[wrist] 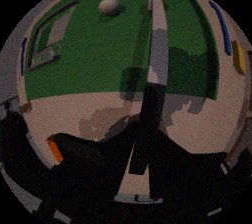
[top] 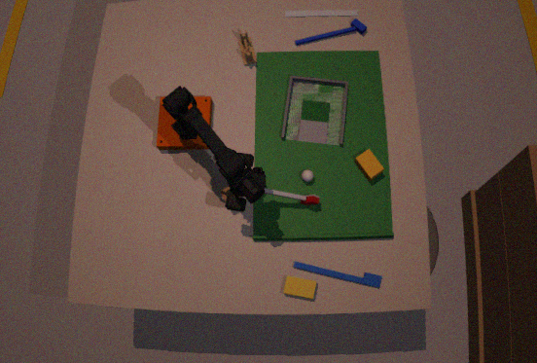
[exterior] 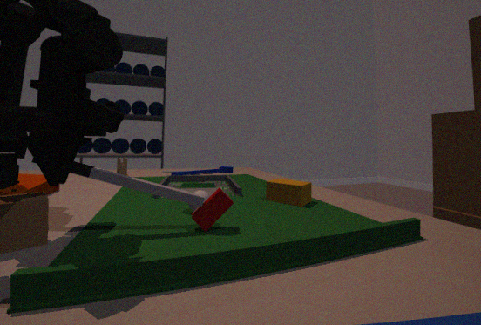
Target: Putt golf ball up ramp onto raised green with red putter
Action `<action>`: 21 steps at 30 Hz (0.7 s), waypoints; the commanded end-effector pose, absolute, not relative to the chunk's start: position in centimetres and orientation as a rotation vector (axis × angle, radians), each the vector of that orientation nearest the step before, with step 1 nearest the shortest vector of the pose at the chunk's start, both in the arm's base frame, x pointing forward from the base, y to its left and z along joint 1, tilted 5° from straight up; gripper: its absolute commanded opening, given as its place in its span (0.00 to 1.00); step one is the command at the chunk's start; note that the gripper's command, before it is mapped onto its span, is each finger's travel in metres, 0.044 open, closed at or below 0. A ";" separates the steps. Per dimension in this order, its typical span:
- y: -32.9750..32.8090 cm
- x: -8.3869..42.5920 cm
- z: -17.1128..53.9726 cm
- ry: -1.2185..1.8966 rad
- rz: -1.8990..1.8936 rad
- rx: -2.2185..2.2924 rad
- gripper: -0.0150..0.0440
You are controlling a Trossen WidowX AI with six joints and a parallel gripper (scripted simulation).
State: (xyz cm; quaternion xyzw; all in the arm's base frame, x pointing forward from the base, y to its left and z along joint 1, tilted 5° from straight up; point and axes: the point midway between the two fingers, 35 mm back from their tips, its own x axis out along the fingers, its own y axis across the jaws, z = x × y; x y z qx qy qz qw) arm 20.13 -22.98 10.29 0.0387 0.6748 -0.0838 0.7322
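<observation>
From where I stand, the step in hand looks like lining up the putt. The gripper [top: 258, 190] is closed narrow on the pale shaft of the red putter [top: 309, 199] and holds it by the handle end. The shaft slopes down over the green mat [top: 360, 220]. The red head hangs low, tilted, at or just above the mat; I cannot tell if it touches.

The golf ball [top: 306, 175] lies near the head, a little toward the ramp [top: 312, 131], and the raised green [top: 315, 110] is behind that, inside a grey frame.

To do this well, I think the head should come behind the ball, on the side away from the ramp, with its flat face square to the ramp. Then one smooth push, not too strong, so that the ball climbs and stops on top. The yellow block [top: 369, 163] stands on the mat to one side, apart from the line.
</observation>
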 end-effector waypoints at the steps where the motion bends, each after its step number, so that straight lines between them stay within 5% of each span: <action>1: -21.1 20.9 10.2 1.485 -0.182 0.086 0.25; 10: -9.9 22.5 9.6 1.479 -0.177 0.086 0.25; 21: -9.6 22.4 12.1 1.478 -0.177 0.086 0.25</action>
